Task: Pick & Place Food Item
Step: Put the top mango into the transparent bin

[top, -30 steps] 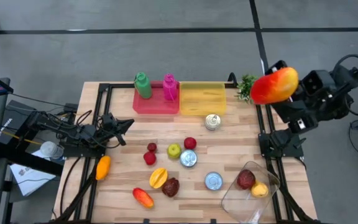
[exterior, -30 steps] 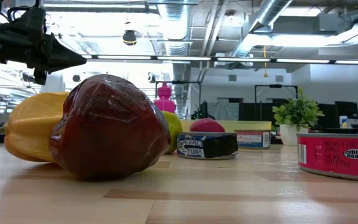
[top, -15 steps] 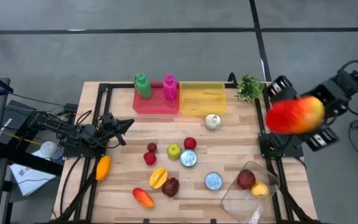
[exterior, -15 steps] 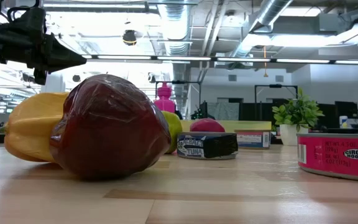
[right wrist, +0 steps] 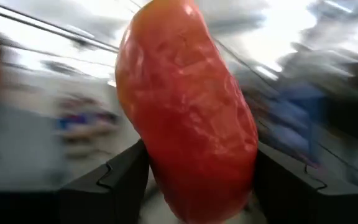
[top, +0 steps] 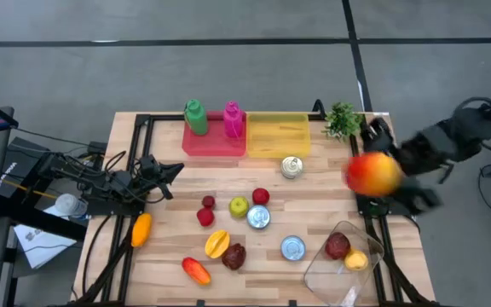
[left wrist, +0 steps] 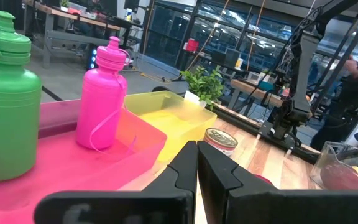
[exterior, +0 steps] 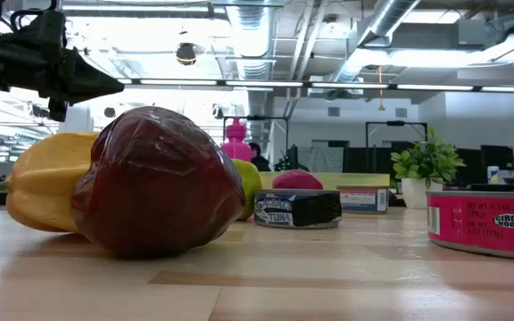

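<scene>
The right gripper (right wrist: 188, 180) grasps a mango (top: 372, 174) in the air over the table's (top: 314, 192) right edge, between the plant (top: 341, 120) and the clear tub (top: 348, 256); in the wrist view its long axis runs straight out from between the fingers, while from above it shows only as a blurred round blob, so its direction over the table cannot be told. The table is pale wood with dark rails, standing on grey floor in an open workshop with ceiling pipes. The mango is glossy and wrinkled, red shading to orange-yellow, and the left gripper (left wrist: 196, 163) rests clenched and empty at the table's left.
</scene>
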